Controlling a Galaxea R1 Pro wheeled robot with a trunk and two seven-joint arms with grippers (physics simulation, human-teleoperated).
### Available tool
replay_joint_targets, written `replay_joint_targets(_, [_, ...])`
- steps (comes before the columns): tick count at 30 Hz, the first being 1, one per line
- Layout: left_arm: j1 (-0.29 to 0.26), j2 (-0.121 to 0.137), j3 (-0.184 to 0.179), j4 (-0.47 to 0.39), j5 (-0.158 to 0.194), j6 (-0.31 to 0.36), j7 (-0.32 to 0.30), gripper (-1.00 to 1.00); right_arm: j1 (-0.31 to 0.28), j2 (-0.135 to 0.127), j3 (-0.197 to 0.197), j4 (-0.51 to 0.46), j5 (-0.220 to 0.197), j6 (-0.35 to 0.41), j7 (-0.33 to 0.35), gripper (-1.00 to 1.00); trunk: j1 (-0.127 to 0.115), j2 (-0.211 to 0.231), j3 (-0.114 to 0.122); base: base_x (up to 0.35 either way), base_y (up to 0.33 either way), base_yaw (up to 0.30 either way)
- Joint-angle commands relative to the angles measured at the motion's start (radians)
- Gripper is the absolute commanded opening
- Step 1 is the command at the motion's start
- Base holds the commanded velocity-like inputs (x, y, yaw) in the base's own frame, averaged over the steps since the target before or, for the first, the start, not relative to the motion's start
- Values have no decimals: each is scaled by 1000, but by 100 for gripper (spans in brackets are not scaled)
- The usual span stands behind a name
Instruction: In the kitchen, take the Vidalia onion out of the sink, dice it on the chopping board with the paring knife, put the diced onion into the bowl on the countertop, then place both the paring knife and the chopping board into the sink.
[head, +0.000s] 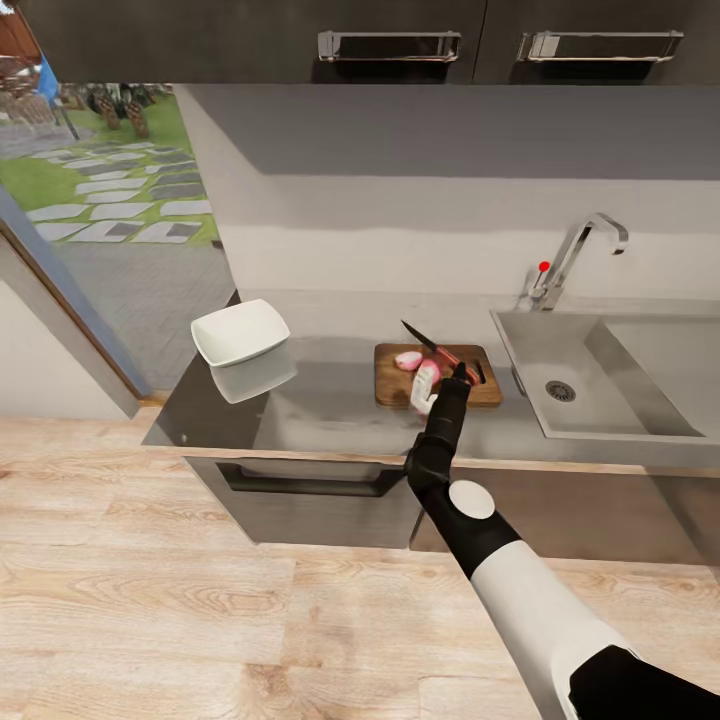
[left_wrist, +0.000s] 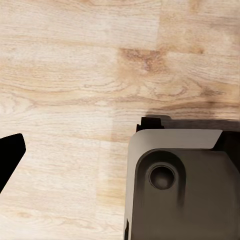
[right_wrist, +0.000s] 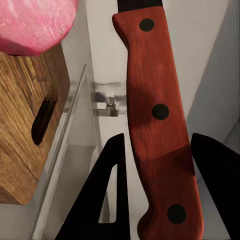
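The brown chopping board (head: 485, 392) lies on the countertop (head: 330, 400) just left of the sink (head: 640, 350). Two pink onion pieces (head: 408, 360) rest on it, one seen close up as the onion piece (right_wrist: 35, 22) over the board (right_wrist: 25, 145). My right gripper (head: 465, 372) is shut on the red handle of the paring knife (right_wrist: 157, 115), fingers (right_wrist: 107, 200) on either side. The dark blade (head: 418, 337) points up and to the left over the board. The white bowl (head: 240, 332) stands at the counter's left end. My left gripper (left_wrist: 122, 142) hangs open over the wooden floor.
A chrome faucet (head: 585, 250) with a red knob rises behind the sink's left corner. Dark wall cabinets (head: 400, 40) hang overhead. A window opens at left beyond the counter's end. Part of the robot's grey base (left_wrist: 180, 190) sits under the left wrist camera.
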Motion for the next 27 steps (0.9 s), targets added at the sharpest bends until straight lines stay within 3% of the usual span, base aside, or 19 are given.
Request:
replay_joint_targets(1, [-2, 0, -9, 4, 8, -7, 1, 100, -1, -1, 2, -3, 5, 6, 3, -100, 0, -1, -1, 0, 0, 0])
replay_joint_targets(20, [-2, 0, -9, 4, 8, -7, 1, 100, -1, 4, 0, -7, 12, 7, 16, -100, 0, -1, -1, 0, 0, 0])
replay_joint_targets(27, [-2, 0, -9, 4, 8, -7, 2, 100, -1, 8, 2, 2, 11, 8, 15, -100, 0, -1, -11, 0, 0, 0])
